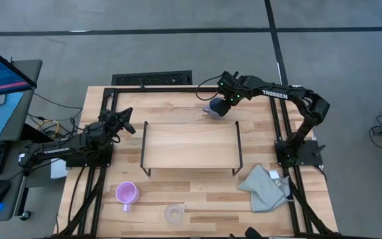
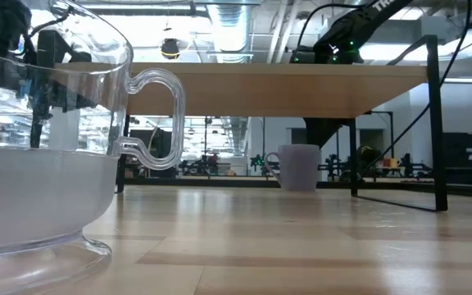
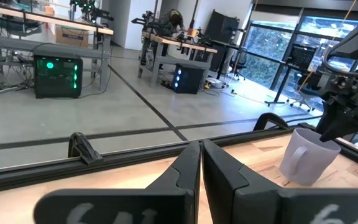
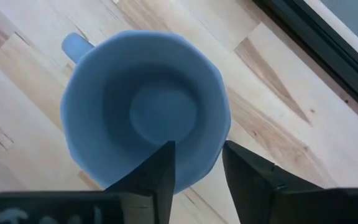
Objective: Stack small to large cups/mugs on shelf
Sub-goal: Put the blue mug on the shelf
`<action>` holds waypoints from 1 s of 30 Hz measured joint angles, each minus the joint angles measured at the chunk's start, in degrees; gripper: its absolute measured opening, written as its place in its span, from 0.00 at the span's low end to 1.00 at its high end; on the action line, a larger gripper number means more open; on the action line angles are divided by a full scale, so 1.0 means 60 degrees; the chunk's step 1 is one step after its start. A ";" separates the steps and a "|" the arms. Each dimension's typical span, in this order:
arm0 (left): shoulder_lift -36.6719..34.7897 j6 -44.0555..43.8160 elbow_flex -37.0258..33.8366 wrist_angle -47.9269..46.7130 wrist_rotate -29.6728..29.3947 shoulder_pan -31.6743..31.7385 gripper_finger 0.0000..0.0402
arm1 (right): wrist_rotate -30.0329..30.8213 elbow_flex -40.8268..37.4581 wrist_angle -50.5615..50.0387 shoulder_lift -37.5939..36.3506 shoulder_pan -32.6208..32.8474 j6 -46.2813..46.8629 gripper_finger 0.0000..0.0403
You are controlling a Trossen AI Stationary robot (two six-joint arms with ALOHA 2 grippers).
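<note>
The blue-grey mug (image 1: 215, 109) stands upright on its base on the table, beyond the shelf's far edge; it also shows in the right wrist view (image 4: 145, 106) and the left wrist view (image 3: 303, 158). My right gripper (image 4: 197, 165) is open above it, pointing down, one finger inside the rim and one outside. The shelf (image 1: 191, 145) stands mid-table on its wire legs. The pink-purple mug (image 1: 127, 194) and the clear glass cup (image 1: 174, 214) stand near the table's near edge. My left gripper (image 3: 201, 163) is shut at the table's left side (image 1: 121, 121). My right gripper comes at the blue-grey mug from above, its fingers on either side of the rim wall (image 4: 219, 146) opposite the handle. One finger (image 4: 160, 171) is inside the hollow and one (image 4: 247, 177) outside. I cannot tell whether either touches the wall. The mug stands on the table.
A grey-green cloth (image 1: 265, 188) lies at the table's right near corner. The black table frame (image 1: 277, 126) runs along the edges. The glass cup fills the low view's left foreground (image 2: 47, 139). Bare wood lies between the shelf and the near cups.
</note>
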 joint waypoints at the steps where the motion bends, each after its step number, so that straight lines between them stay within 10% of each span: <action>1: 0.0000 0.0000 0.0004 0.0000 0.0000 -0.0002 0.02 | 0.0000 0.0000 0.0007 0.0000 -0.0003 0.0000 0.39; 30: 0.0000 0.0000 0.0004 0.0000 0.0175 -0.0005 0.02 | -0.0018 -0.0004 0.0177 0.0933 0.0019 0.0168 0.17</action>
